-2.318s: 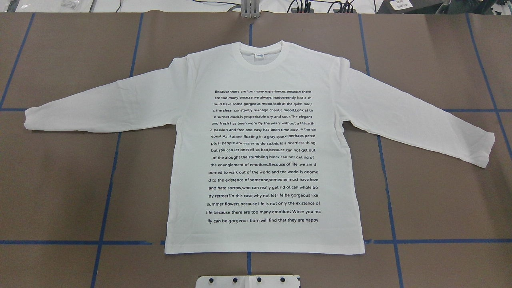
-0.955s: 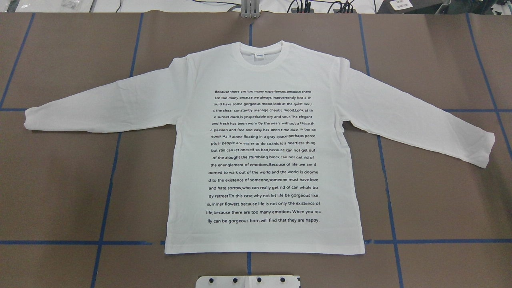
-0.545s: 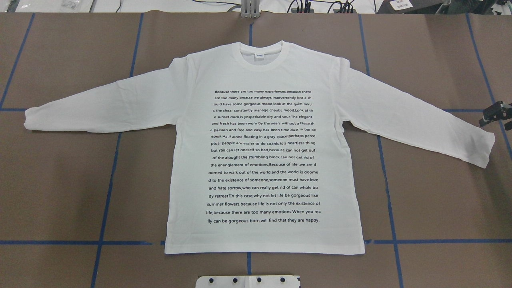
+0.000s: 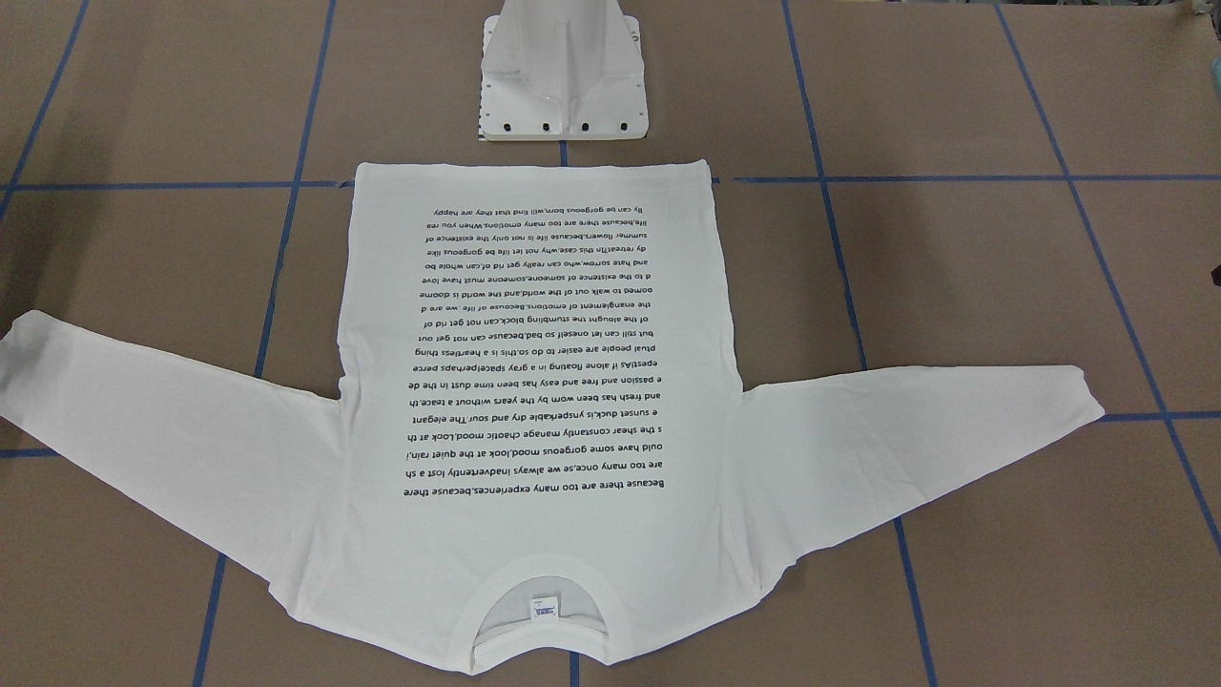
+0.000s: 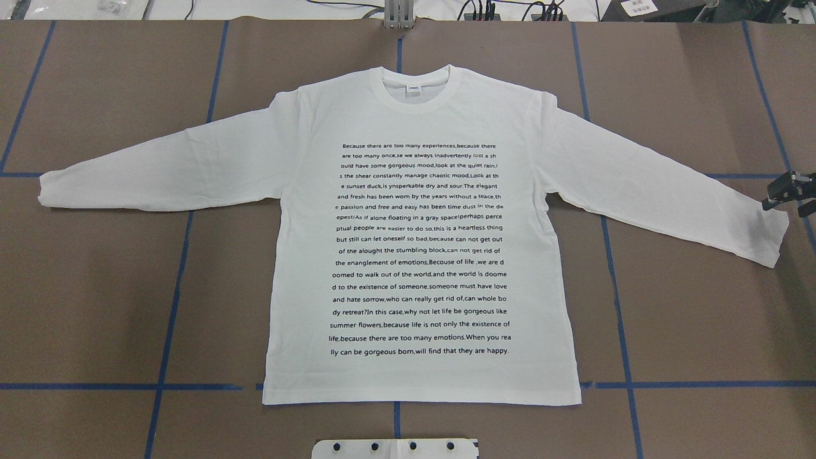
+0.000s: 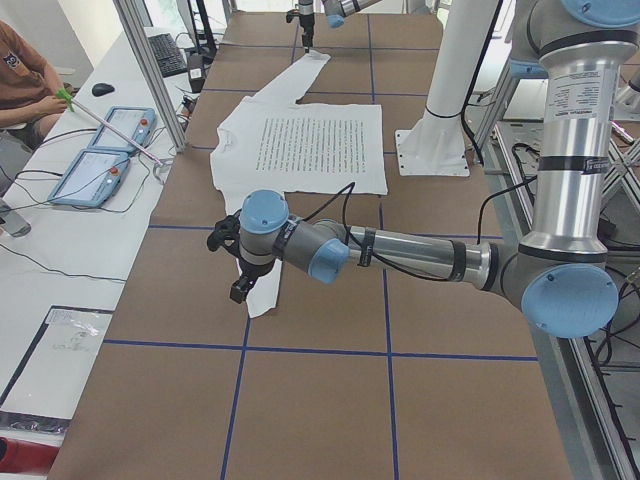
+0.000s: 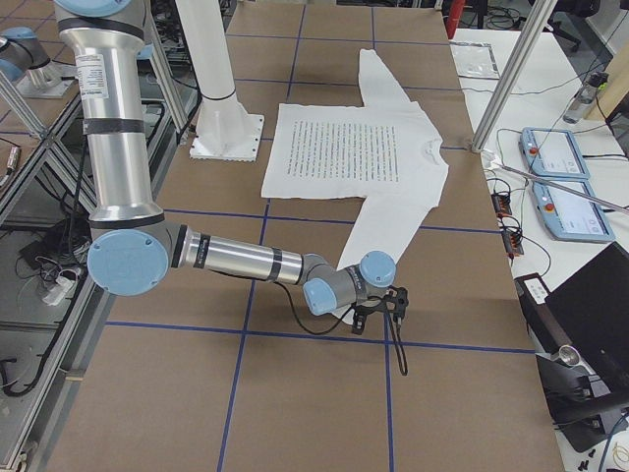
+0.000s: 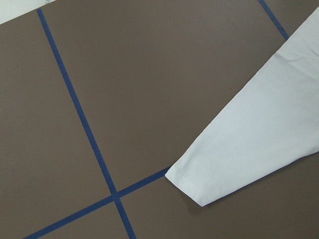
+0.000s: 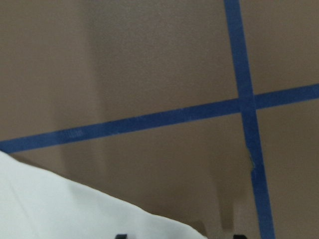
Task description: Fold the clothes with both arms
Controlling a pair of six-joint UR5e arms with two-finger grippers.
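The white long-sleeved T-shirt (image 5: 421, 255) lies flat and face up on the brown table, both sleeves spread, collar away from the robot. My right gripper (image 5: 787, 199) hovers at the cuff of the right sleeve (image 5: 768, 236). The right wrist view shows that sleeve (image 9: 60, 209) below two fingertips held apart, so this gripper is open. In the exterior left view my left gripper (image 6: 238, 270) hangs over the left sleeve cuff (image 8: 199, 184). No fingers show in the left wrist view, but this gripper is open.
The white pedestal base (image 4: 563, 105) stands just behind the shirt's hem. Blue tape lines (image 5: 172, 319) grid the table. Past the far edge are metal frame posts (image 6: 150, 70), two control tablets (image 6: 100, 150) and a seated person (image 6: 25, 80).
The right gripper came in from the overhead view's right edge and has edged lower and closer to the right cuff, casting a shadow on it. The shirt has not moved.
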